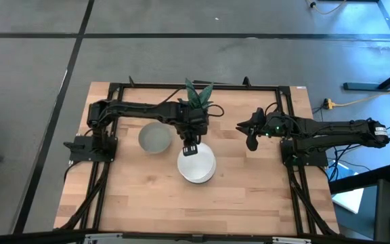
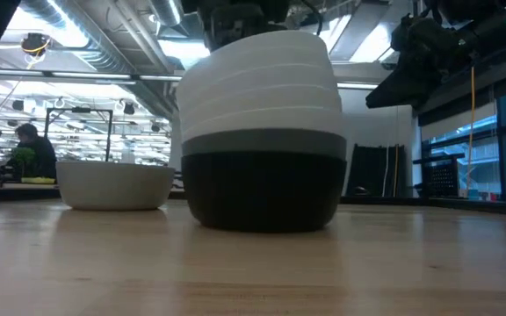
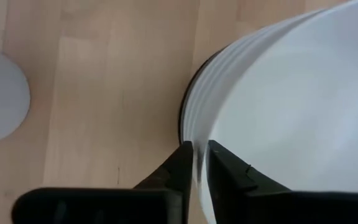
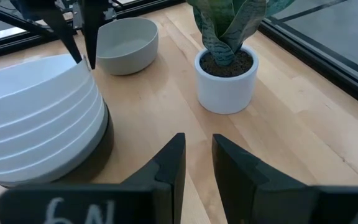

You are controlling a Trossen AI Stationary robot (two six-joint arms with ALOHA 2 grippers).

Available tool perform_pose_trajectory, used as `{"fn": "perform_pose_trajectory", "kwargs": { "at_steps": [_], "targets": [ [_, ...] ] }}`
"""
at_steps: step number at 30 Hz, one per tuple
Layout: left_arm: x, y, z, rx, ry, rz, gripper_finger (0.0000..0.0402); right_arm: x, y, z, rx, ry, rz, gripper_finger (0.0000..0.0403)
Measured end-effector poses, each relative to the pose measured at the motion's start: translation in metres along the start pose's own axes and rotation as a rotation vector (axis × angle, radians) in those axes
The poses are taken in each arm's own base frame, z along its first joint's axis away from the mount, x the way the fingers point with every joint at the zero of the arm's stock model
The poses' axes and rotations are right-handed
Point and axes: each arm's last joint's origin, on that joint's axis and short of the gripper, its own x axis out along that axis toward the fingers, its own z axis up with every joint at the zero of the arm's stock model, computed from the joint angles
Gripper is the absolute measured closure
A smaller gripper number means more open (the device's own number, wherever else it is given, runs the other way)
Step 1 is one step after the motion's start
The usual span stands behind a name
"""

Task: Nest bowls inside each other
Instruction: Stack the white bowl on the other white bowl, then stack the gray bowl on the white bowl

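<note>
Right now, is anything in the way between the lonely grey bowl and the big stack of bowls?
Nothing on the table: only bare wood lies between the grey bowl and the stack. But the left gripper sits at the stack's rim, its fingers pinching the top white bowl. The plant pot stands off that path.

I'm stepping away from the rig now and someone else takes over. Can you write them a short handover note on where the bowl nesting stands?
Left gripper: over the rim of the bowl stack, fingers pinching the rim of the top white bowl.
Right gripper: empty, slightly parted, held above the table to the stack's right, waiting.
Stack: near the table's centre; black bowl at the bottom, a grey one above it, white ones on top.
Done: all bowls nested but one.
Left: the loose grey bowl sits alone on the table left of the stack, near the potted plant; it must go onto the stack.
</note>
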Motion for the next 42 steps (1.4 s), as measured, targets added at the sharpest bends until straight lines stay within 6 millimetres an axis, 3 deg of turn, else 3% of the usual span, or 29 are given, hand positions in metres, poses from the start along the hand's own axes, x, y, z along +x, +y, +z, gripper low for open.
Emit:
{"fn": "perform_pose_trajectory", "kwargs": {
  "at_steps": [9, 16, 20, 24, 35, 42],
  "targets": [
    [-0.001, -0.002, 0.002, 0.016, -0.022, -0.015, 0.0325, 0.0, 0.0, 0.0, -0.003, 0.001, -0.001, 0.0321],
    [-0.002, -0.007, 0.009, 0.067, -0.088, -0.148, 0.0269, 0.0, 0.0, 0.0, -0.006, 0.003, -0.001, 0.0321],
    [-0.013, -0.008, 0.012, 0.094, -0.147, -0.148, 0.0254, 0.0, 0.0, 0.0, -0.006, 0.004, -0.002, 0.0321],
    [-0.037, -0.008, 0.01, 0.137, -0.226, -0.118, 0.0253, 0.0, 0.0, -0.001, -0.005, 0.01, -0.004, 0.0321],
    [-0.139, -0.02, -0.017, 0.27, -0.491, -0.094, 0.0253, 0.0, -0.002, -0.001, -0.002, 0.014, -0.017, 0.0321],
    [-0.167, -0.023, -0.036, 0.181, -0.528, -0.067, 0.0253, 0.0, -0.002, 0.0, -0.003, 0.005, -0.016, 0.0321]
  ]
}}
